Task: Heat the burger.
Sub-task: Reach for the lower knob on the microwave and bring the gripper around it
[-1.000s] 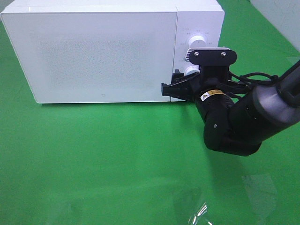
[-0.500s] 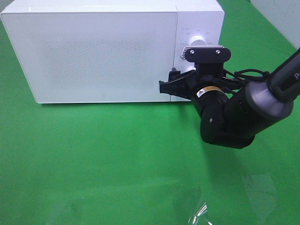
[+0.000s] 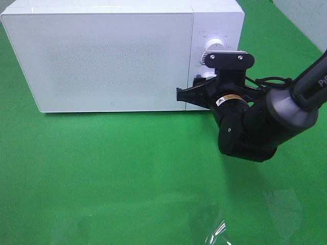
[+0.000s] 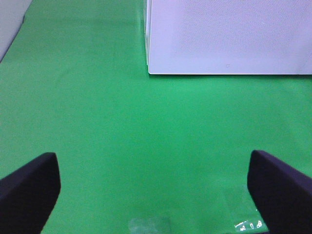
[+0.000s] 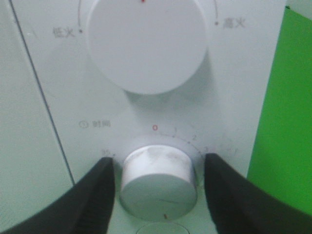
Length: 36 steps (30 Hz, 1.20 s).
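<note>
To my left, the left gripper (image 4: 153,168) hangs spread wide above the green cloth (image 3: 127,168), facing the one white microwave (image 3: 230,25), whose door (image 3: 102,56) is shut; the burger is nowhere I can see. On the microwave's right side sit two white knobs: the upper knob (image 5: 146,44), marked 低火 and 高火, and the timer knob (image 5: 158,187), ringed from 0 to 35. The right gripper (image 5: 158,165) straddles the timer knob with its fingers (image 5: 92,195) close beside it, though I can't tell if they pinch.

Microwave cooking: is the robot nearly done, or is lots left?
The microwave door is shut, with no burger in sight. The right gripper straddles the lower knob; whether it squeezes is unclear. The left gripper hangs open. Turning the knob looks left.
</note>
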Each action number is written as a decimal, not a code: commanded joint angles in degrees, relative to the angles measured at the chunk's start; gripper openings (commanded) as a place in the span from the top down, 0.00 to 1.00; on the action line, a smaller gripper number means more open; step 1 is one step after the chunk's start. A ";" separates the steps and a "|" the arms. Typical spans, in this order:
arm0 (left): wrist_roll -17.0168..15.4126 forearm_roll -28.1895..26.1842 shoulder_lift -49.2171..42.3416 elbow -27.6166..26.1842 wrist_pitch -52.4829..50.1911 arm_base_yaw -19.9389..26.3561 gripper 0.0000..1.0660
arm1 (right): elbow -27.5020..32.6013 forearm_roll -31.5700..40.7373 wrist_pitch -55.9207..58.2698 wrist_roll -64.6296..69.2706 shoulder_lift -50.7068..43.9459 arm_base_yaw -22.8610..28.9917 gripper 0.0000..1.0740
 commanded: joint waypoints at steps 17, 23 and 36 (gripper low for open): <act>-0.06 -0.29 -0.97 0.17 -0.63 0.11 0.09 | -1.43 -4.93 -1.83 20.05 0.00 -0.80 0.99; -0.06 -0.29 -0.97 0.17 -0.63 0.11 0.09 | -1.43 -7.62 -0.29 40.85 0.00 -0.80 0.99; -0.06 -0.29 -0.97 0.17 -0.63 0.11 0.09 | -1.43 -19.02 -7.85 96.14 0.00 -0.80 1.00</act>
